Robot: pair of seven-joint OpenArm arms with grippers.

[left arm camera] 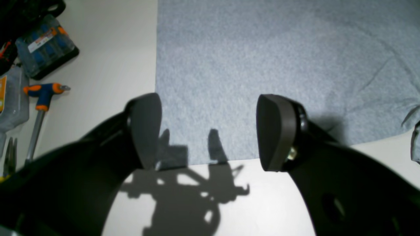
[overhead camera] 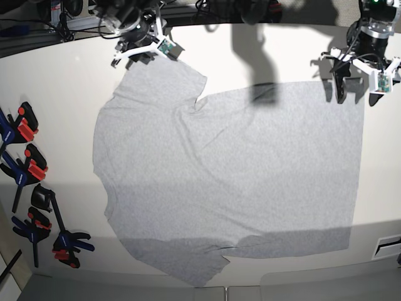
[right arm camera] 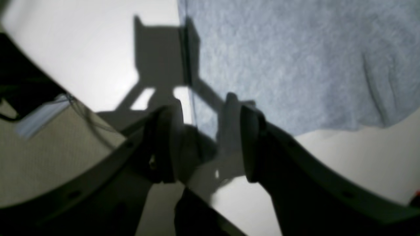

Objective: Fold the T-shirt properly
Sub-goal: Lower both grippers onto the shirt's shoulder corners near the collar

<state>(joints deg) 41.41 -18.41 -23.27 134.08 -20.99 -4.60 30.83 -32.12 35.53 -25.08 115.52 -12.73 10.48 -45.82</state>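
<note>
The T-shirt lies spread flat on the white table, plain grey side up, collar to the left and hem to the right. My left gripper hovers open over the far hem corner. In the left wrist view its fingers straddle that corner of the T-shirt, and the gripper holds nothing. My right gripper is at the far sleeve. In the right wrist view it is open, with the edge of the T-shirt running between its jaws.
Several black clamps with red and blue grips lie along the table's left edge. An orange-and-blue T-handle driver and a bit case lie beside the hem corner. Cables and equipment crowd the far edge.
</note>
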